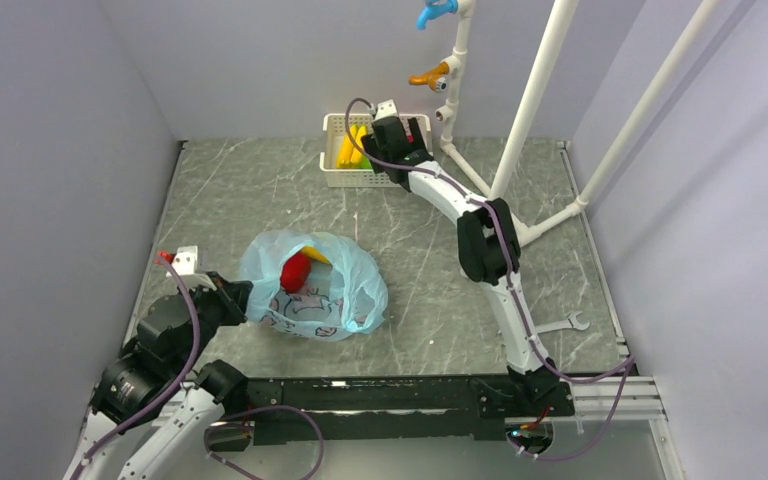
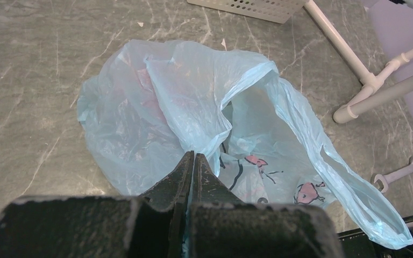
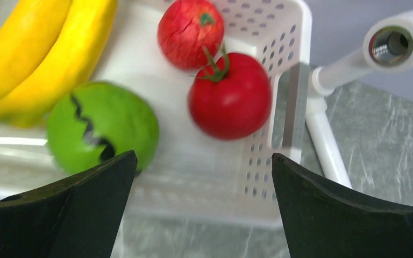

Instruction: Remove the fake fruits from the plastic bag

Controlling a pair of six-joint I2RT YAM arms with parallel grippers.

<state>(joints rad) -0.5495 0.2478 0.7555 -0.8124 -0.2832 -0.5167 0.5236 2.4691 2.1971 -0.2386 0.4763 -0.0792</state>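
Note:
The light-blue plastic bag (image 1: 345, 300) lies crumpled on the table's left half, its mouth open upward. A red pepper-shaped fruit (image 1: 295, 271) and an orange-yellow one (image 1: 314, 254) show in the mouth. My left gripper (image 1: 247, 300) is shut on the bag's left edge; the left wrist view shows the jaws (image 2: 193, 159) pinching the thin film of the bag (image 2: 193, 102), with no fruit visible there. My right gripper (image 1: 398, 138) hangs open and empty (image 3: 203, 161) over the white basket (image 3: 286, 102). A red round tomato-like fruit (image 3: 230, 97) and another red round one (image 3: 190, 26) lie in the basket.
The white basket (image 1: 350, 180) at the back also holds two bananas (image 3: 48, 48) and a green round fruit (image 3: 99, 126). White pipes (image 1: 535, 95) stand at the back right. A wrench (image 1: 565, 323) lies near the right arm's base.

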